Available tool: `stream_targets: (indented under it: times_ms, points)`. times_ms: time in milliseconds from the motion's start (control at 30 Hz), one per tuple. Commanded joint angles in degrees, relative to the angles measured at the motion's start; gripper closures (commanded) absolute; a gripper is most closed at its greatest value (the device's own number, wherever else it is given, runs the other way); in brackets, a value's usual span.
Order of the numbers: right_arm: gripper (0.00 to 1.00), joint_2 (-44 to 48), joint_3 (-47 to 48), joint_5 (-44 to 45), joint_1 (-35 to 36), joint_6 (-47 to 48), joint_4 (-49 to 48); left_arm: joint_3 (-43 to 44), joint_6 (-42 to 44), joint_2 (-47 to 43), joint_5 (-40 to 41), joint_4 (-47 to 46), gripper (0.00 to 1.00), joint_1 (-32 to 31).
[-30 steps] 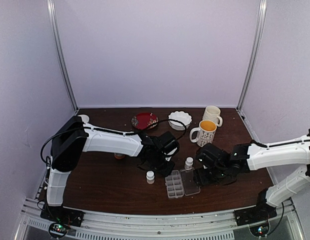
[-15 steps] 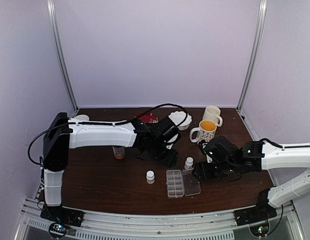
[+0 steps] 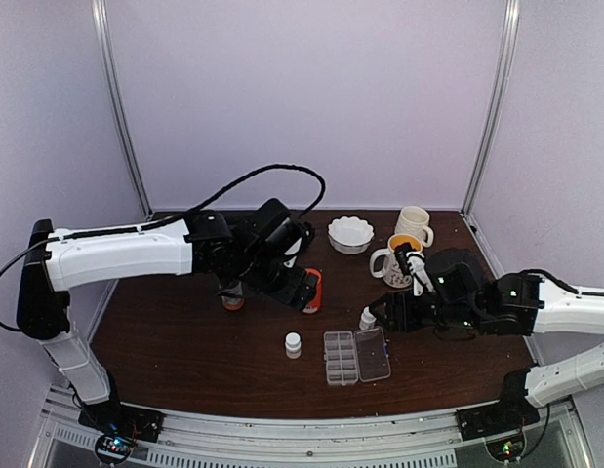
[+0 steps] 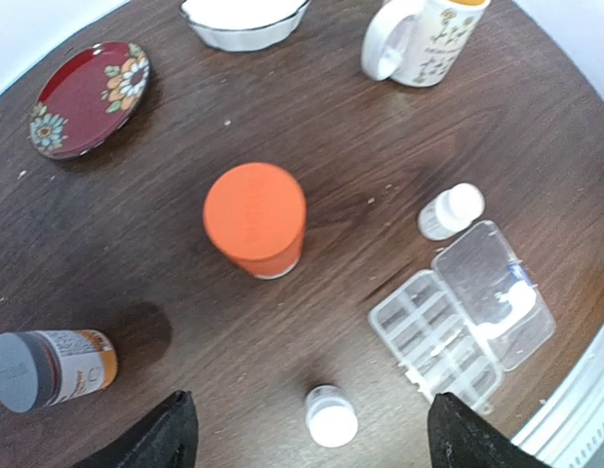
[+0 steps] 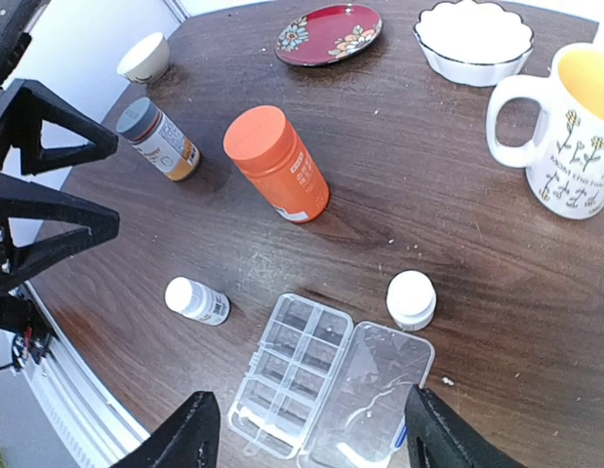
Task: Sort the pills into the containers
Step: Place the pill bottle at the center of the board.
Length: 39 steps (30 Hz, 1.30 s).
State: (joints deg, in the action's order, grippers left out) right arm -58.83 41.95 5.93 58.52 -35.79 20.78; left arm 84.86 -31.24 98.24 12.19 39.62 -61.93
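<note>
The clear pill box (image 5: 287, 375) lies open on the table, its containers in two rows and its lid (image 5: 372, 392) flat to the right. It also shows as the pill box (image 3: 341, 359) and the pill box (image 4: 436, 336). The pills are too small to make out surely; one whitish speck (image 5: 446, 381) lies beside the lid. My left gripper (image 4: 316, 444) hangs open high over the table with nothing in it. It shows as the left gripper (image 3: 290, 289), beside the orange bottle. My right gripper (image 5: 306, 444) is open above the box, also seen as the right gripper (image 3: 387, 312).
An orange bottle (image 3: 312, 290) stands upright left of the box. A grey-capped bottle (image 3: 231, 297) is further left. Two small white bottles (image 3: 293, 342) (image 3: 368, 317) flank the box. Two mugs (image 3: 397, 258) (image 3: 414, 224), a white bowl (image 3: 350, 232) and a red plate (image 5: 329, 32) sit behind.
My left gripper has opened and drawn back up and to the left. The orange bottle, unseen before, now stands free on the table. My right gripper has lifted a little.
</note>
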Motion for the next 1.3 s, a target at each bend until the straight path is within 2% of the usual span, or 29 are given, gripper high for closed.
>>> stream_targets:
  times_ms: [0, 167, 367, 600, 867, 1100, 1267]
  points:
    - [0.32, -3.4, 2.9, 2.3, -1.4, 6.0, 0.4, -3.4, -0.6, -1.9, 3.9, 1.8, 0.13, 1.7]
    - [0.32, -11.6, 8.3, 0.8, -5.1, 7.9, 5.7, -8.2, -0.9, -5.2, 4.0, -0.2, 0.13, 3.4]
    - [0.32, -20.8, 14.4, -0.8, -8.9, 8.0, 11.1, -15.7, 0.0, -12.0, 3.7, -8.8, 0.14, 3.9]
    - [0.40, -28.1, 19.0, -0.5, -9.5, 8.5, 14.4, -24.7, 2.7, -18.4, -0.3, -21.1, 0.16, 3.8]
    - [0.44, -34.3, 21.2, -0.8, -9.7, 7.9, 14.2, -24.7, 3.3, -14.7, -4.1, -20.4, 0.17, 3.5]
    - [0.49, -36.2, 21.6, 0.2, -10.0, 7.9, 13.8, -22.6, 3.7, -10.6, -3.2, -19.8, 0.20, 1.3]
    - [0.60, -37.0, 22.2, -0.2, -10.3, 8.9, 13.8, -20.5, 2.3, -7.1, -2.5, -17.8, 0.27, 0.9]
